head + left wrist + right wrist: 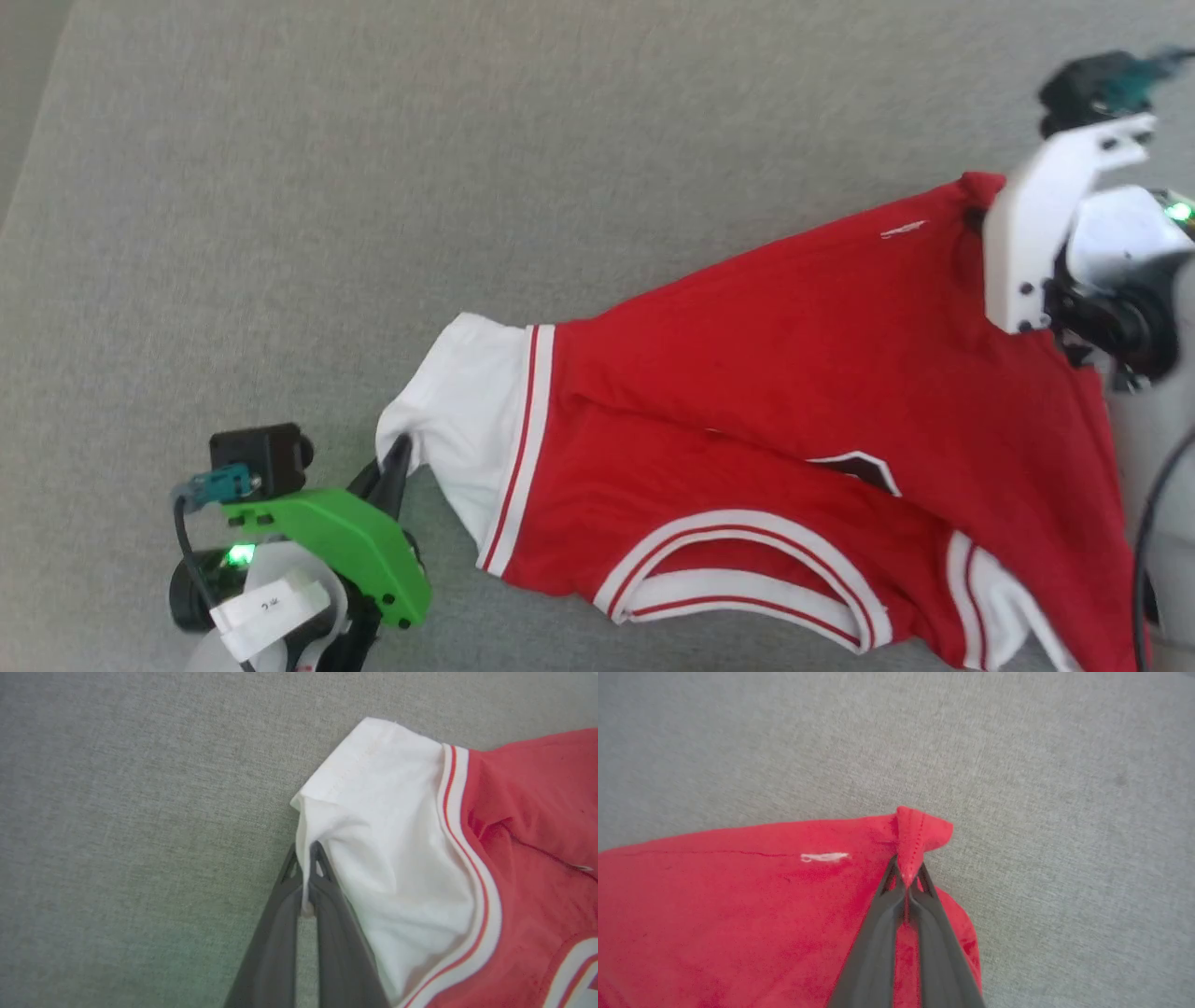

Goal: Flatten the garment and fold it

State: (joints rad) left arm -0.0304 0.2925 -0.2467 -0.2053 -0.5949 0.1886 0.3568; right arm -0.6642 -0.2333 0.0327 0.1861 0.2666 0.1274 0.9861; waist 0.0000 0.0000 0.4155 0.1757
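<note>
- Pinching the garment (822,373) at two ends, we are holding it slack across the grey fabric surface (280,233). Most of it is lying there rumpled, its black print (864,469) half hidden in a fold.
- Our left gripper (308,854) is clamping shut on a bunched edge of the white sleeve (383,826), and our right gripper (906,870) is squeezing tight on a red hem corner (920,830).
- We are judging slippage to be the main risk. Each grip is catching only a thin pinch of cloth, so a hard pull apart could drag the fabric free of one pair of fingers and let that end fall in a heap.
- We are also eyeing the deep crease (653,411) running across the chest, since an uneven pull may set it in rather than flatten it.
- We are counting one garment, two grippers, both holding cloth, and two white sleeves in the head view, the second partly cut off at the bottom edge.
</note>
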